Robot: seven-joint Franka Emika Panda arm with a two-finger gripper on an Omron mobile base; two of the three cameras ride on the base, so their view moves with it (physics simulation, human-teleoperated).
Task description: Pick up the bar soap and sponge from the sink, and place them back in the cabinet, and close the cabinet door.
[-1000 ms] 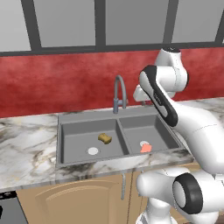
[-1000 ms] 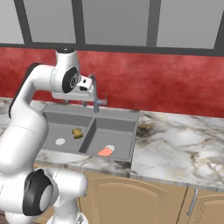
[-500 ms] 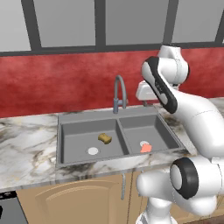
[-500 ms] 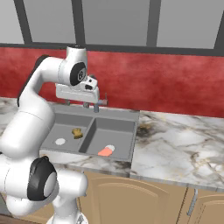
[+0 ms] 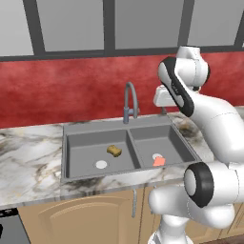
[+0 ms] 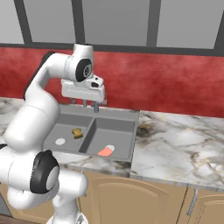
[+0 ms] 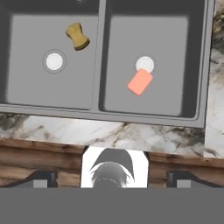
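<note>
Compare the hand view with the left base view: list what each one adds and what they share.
Hand view: a top-down look into the sink, where the bar soap lies tilted, its corner at the right basin's white drain. Left base view: the gooseneck faucet, the red wall behind it, and the robot's arm. Both: the sponge in the left basin, the soap in the right, and the marble counter.

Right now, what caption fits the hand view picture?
Looking down into the sink: sponge in one basin, bar soap beside the other's drain.
</note>
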